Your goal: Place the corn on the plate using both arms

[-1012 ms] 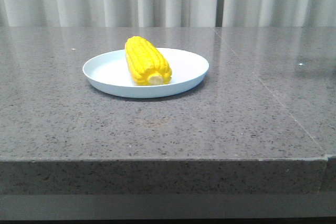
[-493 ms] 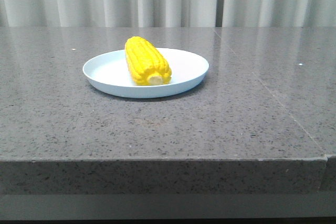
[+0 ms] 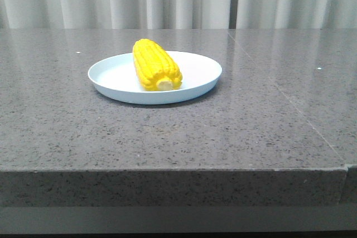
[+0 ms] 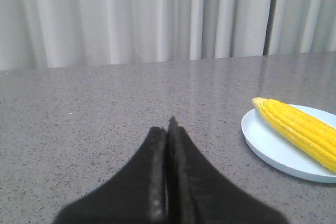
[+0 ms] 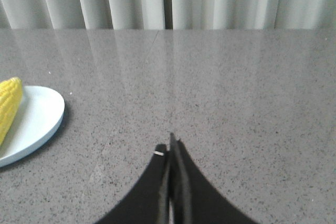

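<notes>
Corn (image 3: 157, 65) already lying across plate (image 3: 111, 79), centre of front frame, on grey tabletop (image 3: 167, 137)

Left tool (image 4: 168, 129) and right tool (image 5: 171, 148) clenched on nothing, well apart from plate; judged finished, nothing more called for beyond staying clear

Neither arm visible from the front. Far rim of the plate (image 3: 192, 58) partly hidden behind the corn (image 3: 156, 64). In the left wrist view, plate (image 4: 273, 145) and corn (image 4: 299, 129) cut off by the picture's edge, stub end out of sight. In the right wrist view, only a sliver of corn (image 5: 9, 103) and part of the plate (image 5: 37, 116) inside the frame. Left gripper (image 4: 168, 145) and right gripper (image 5: 171, 166) seen only as dark, blurred finger ends, bodies cut off. Worktop (image 3: 223, 132) cropped left and right.
</notes>
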`<state>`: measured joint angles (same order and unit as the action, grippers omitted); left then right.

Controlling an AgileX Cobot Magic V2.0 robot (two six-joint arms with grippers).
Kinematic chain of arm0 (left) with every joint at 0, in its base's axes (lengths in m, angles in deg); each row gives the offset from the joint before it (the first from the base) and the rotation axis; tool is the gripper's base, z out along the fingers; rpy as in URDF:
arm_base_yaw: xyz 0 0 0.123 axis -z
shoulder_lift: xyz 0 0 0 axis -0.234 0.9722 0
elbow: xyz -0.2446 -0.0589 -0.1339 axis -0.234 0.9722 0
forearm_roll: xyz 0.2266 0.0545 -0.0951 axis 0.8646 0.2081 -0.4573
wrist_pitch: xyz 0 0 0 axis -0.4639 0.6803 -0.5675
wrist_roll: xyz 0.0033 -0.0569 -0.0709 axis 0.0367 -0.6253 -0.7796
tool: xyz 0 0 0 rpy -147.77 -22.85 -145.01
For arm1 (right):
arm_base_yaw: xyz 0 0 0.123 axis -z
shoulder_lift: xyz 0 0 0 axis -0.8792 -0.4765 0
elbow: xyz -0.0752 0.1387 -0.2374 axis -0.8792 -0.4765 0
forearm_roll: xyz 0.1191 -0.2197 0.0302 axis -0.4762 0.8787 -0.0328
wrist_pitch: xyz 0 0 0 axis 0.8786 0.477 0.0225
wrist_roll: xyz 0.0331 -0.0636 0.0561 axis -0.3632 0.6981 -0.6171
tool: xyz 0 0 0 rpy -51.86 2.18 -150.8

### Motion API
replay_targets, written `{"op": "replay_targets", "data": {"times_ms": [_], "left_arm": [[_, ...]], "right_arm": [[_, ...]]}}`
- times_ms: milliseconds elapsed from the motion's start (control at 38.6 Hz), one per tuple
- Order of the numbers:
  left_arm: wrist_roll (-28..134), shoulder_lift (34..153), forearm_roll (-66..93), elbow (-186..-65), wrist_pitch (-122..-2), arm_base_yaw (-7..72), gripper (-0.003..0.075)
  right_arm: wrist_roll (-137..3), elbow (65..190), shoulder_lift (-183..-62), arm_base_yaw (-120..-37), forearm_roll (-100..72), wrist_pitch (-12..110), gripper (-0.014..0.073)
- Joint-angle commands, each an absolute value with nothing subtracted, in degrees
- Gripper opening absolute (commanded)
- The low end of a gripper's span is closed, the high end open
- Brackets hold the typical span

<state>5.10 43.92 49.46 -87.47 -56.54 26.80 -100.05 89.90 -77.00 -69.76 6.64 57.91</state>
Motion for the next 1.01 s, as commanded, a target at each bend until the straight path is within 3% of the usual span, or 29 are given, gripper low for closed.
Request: {"op": "replay_targets", "data": {"times_ms": [0,986], "left_arm": [[4.5,44.6,49.7,-89.1,-60.9,26.6,-0.0020],[4.5,44.5,49.7,-88.0,-61.4,26.6,-0.0020]], "right_arm": [[-100.1,91.2,-77.2,-69.6,7.2,53.3,-0.0018],[-100.1,91.2,-77.2,-69.6,7.2,53.3,-0.0018]]}}
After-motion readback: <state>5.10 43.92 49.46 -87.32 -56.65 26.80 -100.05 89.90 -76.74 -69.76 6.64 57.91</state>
